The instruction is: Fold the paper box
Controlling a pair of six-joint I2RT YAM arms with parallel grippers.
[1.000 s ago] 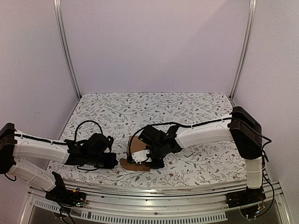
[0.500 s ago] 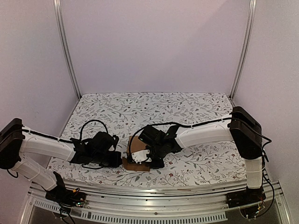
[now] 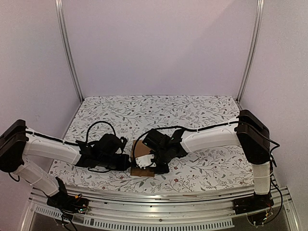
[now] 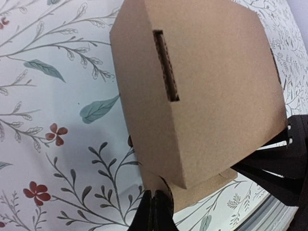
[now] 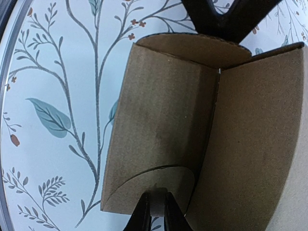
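Scene: two white-and-black arms meet low over the floral tabletop (image 3: 192,110), with the paper box (image 3: 141,160) between them.
Paper box: plain brown cardboard, partly folded. It sits near the front edge of the tabletop, a little left of centre, with one panel raised and a flat piece lying on the near side.
Left pincer (image 4: 153,199): drawn almost shut, with only a hairline between the fingers. The tips sit at the edge of a lower flap (image 4: 197,190) that juts out beneath the box's broad outer panel. Whether any cardboard is caught between them cannot be told.
Right pincer (image 5: 155,198): narrow, its fingers closed at the straight, folded side of a rounded flap (image 5: 154,180). A pale sliver of that flap shows between the tips, and the flap lies at the foot of the box's inner walls.
Slit (image 4: 166,65): a short cut near the folded edge of the outer panel, its corrugated core exposed, facing the left wrist camera.
Inner walls: in the right wrist view two panels meet at a crease, and a second curved flap lies at their far end.
Arms: the left reaches in from the left and the right from the right, their wrists just beside the box on either side, black cables looping above each.
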